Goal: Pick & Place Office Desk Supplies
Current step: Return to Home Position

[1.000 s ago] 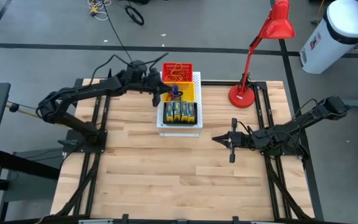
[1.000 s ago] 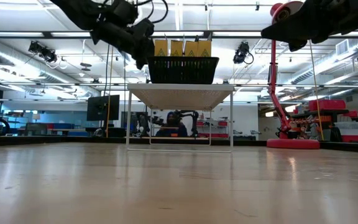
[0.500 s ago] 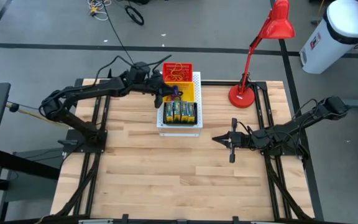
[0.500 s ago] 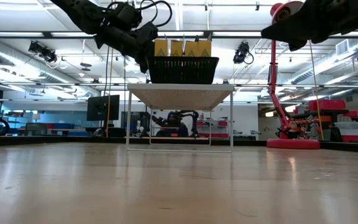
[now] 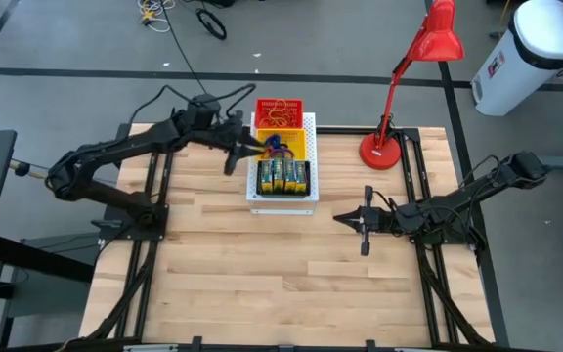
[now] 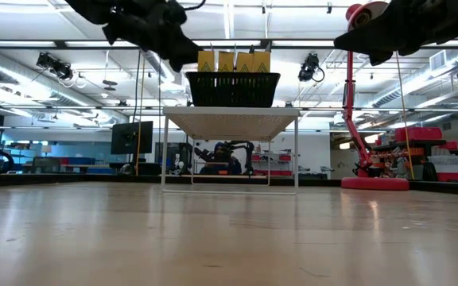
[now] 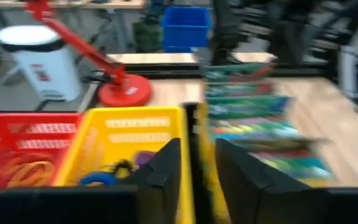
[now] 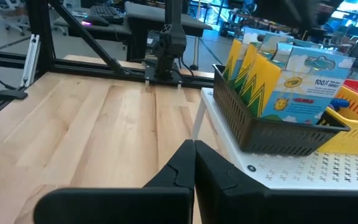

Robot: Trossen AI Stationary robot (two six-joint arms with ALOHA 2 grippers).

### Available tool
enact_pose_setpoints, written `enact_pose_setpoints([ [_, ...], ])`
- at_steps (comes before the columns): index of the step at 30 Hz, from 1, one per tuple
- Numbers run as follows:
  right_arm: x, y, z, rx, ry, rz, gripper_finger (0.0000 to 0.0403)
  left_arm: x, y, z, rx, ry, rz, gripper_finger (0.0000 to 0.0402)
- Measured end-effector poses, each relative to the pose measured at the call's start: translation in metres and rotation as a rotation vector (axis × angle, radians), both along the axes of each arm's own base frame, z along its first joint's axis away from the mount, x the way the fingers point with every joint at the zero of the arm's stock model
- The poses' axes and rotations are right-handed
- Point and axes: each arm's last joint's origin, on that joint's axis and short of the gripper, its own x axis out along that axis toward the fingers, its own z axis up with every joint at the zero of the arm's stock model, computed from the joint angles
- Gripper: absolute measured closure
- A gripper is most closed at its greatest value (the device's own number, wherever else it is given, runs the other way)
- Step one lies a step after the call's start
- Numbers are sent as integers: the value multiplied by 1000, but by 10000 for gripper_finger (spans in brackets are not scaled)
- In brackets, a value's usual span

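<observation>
Office desk supplies [image 5: 281, 176] look fully sorted on the shelf [image 5: 309, 125]: crayon boxes [image 8: 291, 81] in black bin [image 8: 272, 134], loops [image 5: 278, 149] in yellow bin [image 5: 297, 147], rubber bands [image 5: 278, 117] in red bin [image 5: 259, 110]; left gripper [image 5: 250, 147] slightly parted, empty, beside yellow bin, right gripper [image 5: 338, 217] pressed together mid-table; only homing left.
</observation>
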Motion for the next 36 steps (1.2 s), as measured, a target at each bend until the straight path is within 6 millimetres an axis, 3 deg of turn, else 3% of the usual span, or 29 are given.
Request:
enact_pose_setpoints([
  [4,1,-4,0,-40,8,-16,398,-9,-15,-7,1,-16,-69,341],
  [9,6,-19,-3,-63,46,-2,398,-22,-30,-41,37,-97,-89,394],
  [17,7,-39,-1,-101,56,-36,398,-61,-51,-85,72,-337,-27,393],
  [26,-7,-48,6,-105,45,-23,398,-101,-72,-105,89,-429,4,393],
  [36,-51,-63,-34,-68,-65,-112,398,-130,-84,-120,126,-522,110,393],
])
